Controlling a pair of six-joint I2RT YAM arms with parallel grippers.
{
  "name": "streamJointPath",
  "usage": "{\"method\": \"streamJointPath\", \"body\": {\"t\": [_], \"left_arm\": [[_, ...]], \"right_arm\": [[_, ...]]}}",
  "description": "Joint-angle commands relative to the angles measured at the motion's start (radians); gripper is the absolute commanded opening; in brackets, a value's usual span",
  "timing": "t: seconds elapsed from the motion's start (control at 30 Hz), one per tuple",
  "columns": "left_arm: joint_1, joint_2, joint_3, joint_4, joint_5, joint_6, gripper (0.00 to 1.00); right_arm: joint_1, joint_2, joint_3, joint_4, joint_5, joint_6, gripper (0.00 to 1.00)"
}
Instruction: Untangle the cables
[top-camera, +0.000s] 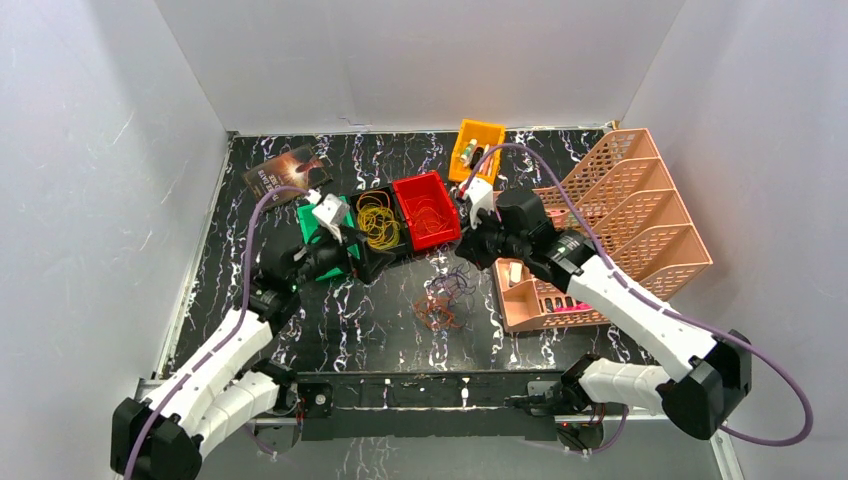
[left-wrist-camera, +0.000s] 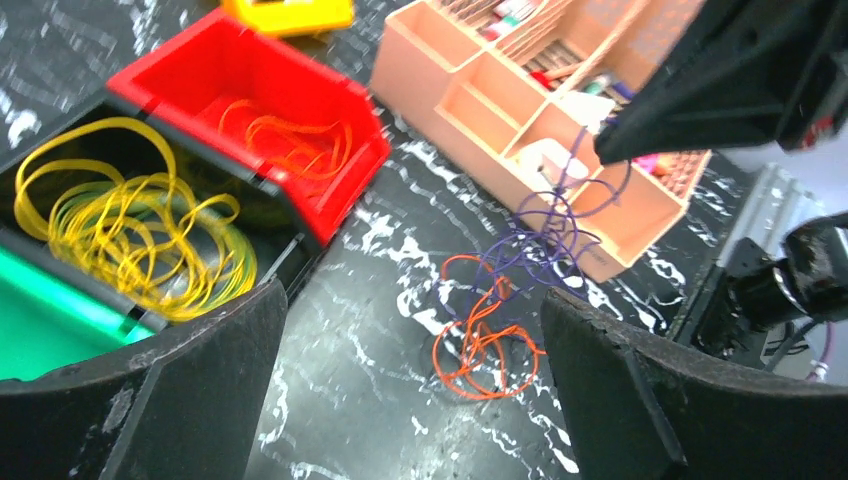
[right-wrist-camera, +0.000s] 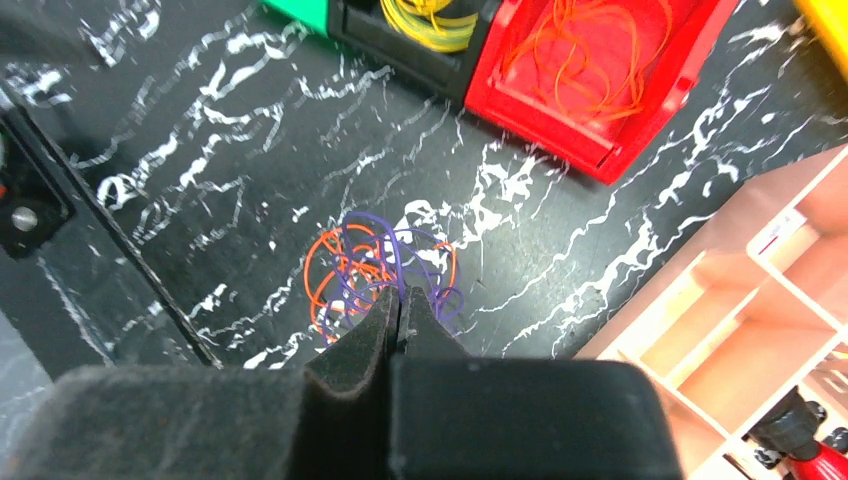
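The cables are a small tangle on the black marbled table: orange loops (left-wrist-camera: 485, 345) lie flat and purple loops (left-wrist-camera: 545, 235) rise from them. In the top view the tangle (top-camera: 442, 302) sits mid-table. My right gripper (right-wrist-camera: 398, 298) is shut on a purple strand, pinched at its tip (left-wrist-camera: 608, 150) above the tangle; the purple wire (right-wrist-camera: 395, 255) fans out just beyond the tips, over the orange wire (right-wrist-camera: 330, 270). My left gripper (left-wrist-camera: 415, 400) is open, its wide-apart fingers (left-wrist-camera: 150, 390) framing the tangle from the left, touching nothing. From above, the left gripper (top-camera: 378, 262) hovers beside the bins and the right gripper (top-camera: 466, 258) over the tangle.
A red bin (top-camera: 440, 230) holds orange wires, a black bin (top-camera: 362, 200) yellow wires, and a green bin (top-camera: 310, 222) lies beside them. A yellow bin (top-camera: 476, 130) stands at the back. A peach desk organiser (top-camera: 640, 215) and its tray (top-camera: 520, 310) fill the right side. A booklet (top-camera: 285, 168) lies back left.
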Motion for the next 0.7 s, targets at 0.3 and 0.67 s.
{"method": "streamJointPath", "body": {"t": [0.3,0.67], "left_arm": [[-0.130,0.079,-0.109,0.691,0.075,-0.019,0.98],[-0.305,0.237,-0.107,0.836,-0.042,0.067,0.98]], "right_arm": [[0.002,-0.045,0.201,-0.036,-0.022,0.150,0.00],[0.003,-0.066,0.203,-0.024,-0.064,0.208,0.00]]}}
